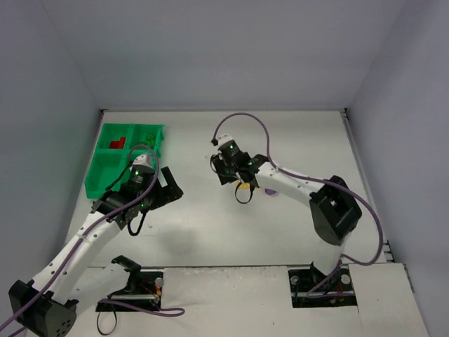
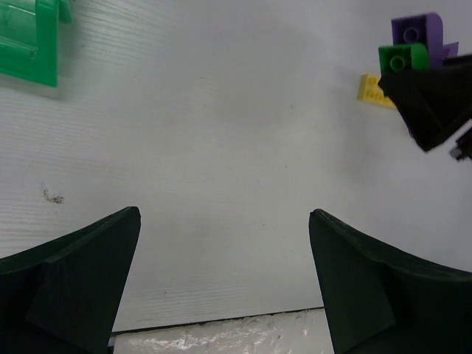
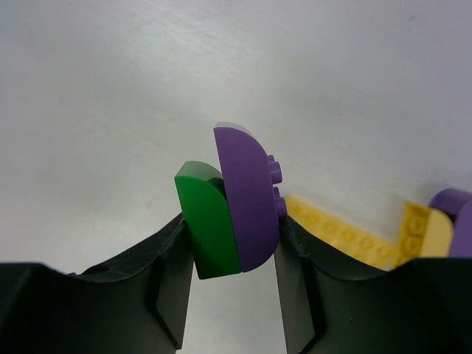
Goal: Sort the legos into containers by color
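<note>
My right gripper is shut on a green curved brick and a purple curved brick pressed side by side, held just above the table. A yellow plate and another purple brick lie to the right of it. In the top view the right gripper is mid-table and the green tray is at the far left with a red brick in a far compartment. My left gripper is open and empty between tray and right gripper. It also shows in the left wrist view.
The left wrist view shows the tray corner at top left, and the held green brick, purple brick and yellow plate at top right. Grey walls enclose the table. A cable loops above the right arm.
</note>
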You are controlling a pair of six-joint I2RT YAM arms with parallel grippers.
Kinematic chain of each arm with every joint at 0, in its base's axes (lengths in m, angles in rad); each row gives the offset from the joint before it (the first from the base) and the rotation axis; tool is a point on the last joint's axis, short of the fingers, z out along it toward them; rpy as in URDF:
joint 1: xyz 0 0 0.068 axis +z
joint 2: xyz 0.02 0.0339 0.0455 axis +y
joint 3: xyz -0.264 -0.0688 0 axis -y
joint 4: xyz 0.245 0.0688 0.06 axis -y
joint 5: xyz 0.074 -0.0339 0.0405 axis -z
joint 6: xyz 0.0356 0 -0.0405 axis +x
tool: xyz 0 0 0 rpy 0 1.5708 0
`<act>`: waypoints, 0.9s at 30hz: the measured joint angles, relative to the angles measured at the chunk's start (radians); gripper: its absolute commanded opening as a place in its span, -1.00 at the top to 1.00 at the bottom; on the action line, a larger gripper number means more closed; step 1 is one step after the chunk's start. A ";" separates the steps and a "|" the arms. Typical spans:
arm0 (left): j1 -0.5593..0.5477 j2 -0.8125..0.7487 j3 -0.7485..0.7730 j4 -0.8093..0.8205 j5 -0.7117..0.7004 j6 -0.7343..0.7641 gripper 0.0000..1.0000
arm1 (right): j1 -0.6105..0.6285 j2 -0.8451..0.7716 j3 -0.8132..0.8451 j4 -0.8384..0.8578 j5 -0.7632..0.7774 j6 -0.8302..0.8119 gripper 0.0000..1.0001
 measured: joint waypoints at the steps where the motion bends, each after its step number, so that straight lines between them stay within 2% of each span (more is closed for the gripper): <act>1: 0.000 0.000 0.000 -0.002 -0.003 -0.005 -0.81 | 0.041 -0.045 -0.030 0.011 0.005 0.032 1.00; 5: 0.000 -0.008 -0.001 0.001 -0.006 -0.022 -0.81 | 0.172 -0.133 -0.108 0.034 0.063 0.147 1.00; 9: 0.000 -0.020 -0.019 0.008 -0.002 -0.045 -0.81 | 0.268 -0.127 -0.187 0.038 0.117 0.263 0.99; 12: 0.000 -0.021 -0.034 0.011 0.002 -0.065 -0.81 | 0.324 -0.100 -0.225 0.029 0.174 0.347 0.90; 19: 0.000 -0.022 -0.057 0.023 0.011 -0.101 -0.81 | 0.391 -0.034 -0.231 0.016 0.227 0.469 0.32; 24: 0.000 -0.021 -0.071 0.027 0.032 -0.126 -0.81 | 0.396 -0.024 -0.230 0.016 0.225 0.490 -0.09; 27: 0.000 -0.019 -0.084 0.031 0.043 -0.139 -0.81 | 0.397 -0.024 -0.230 0.017 0.216 0.482 -0.26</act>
